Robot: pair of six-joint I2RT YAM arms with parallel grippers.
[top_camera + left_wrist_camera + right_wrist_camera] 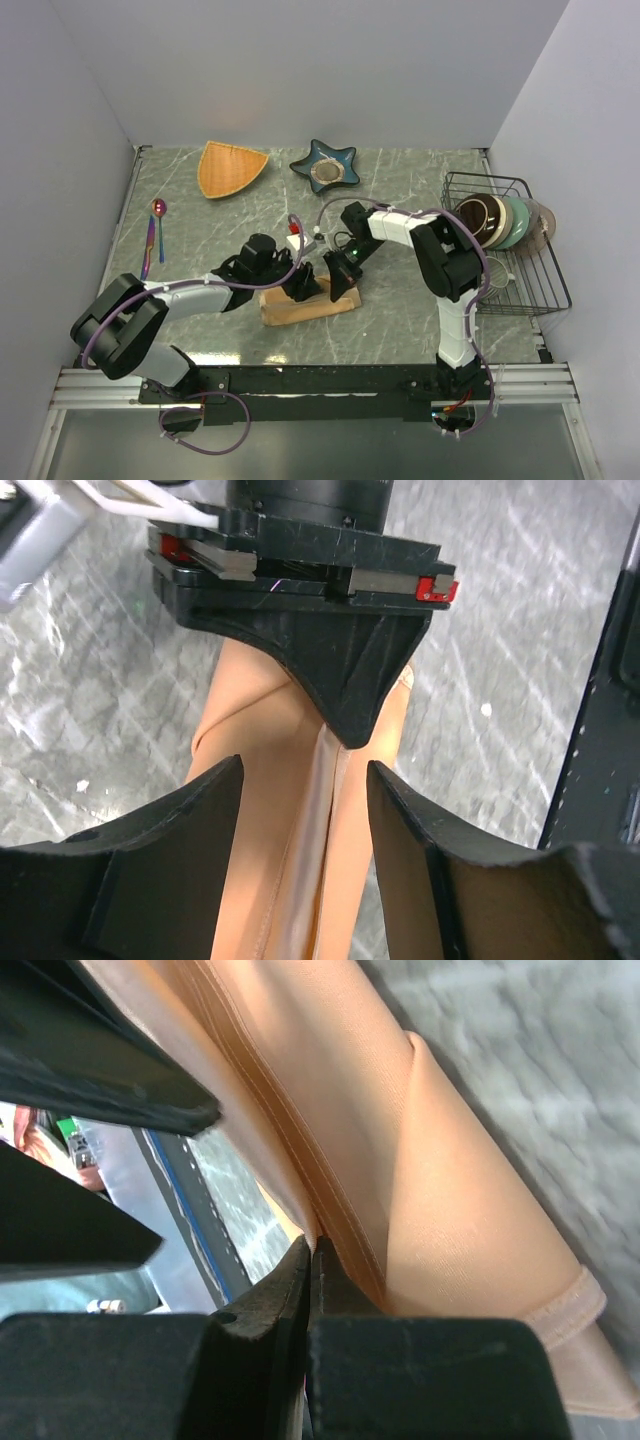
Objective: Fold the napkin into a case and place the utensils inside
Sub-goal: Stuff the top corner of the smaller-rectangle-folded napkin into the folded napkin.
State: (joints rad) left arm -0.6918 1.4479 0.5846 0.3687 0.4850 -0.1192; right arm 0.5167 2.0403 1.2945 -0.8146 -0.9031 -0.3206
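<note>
Two grippers at the folded napkin, near centre: right gripper fingers pressed together, pinching a fold's edge; left gripper fingers spread astride the strip. Advice: hold pinch taut, close left low (satin slips); utensils lie far left

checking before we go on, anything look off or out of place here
Nothing spilled or damaged. The napkin lies as a folded strip, slightly slanted; the utensils lie far from it by the left wall.
</note>
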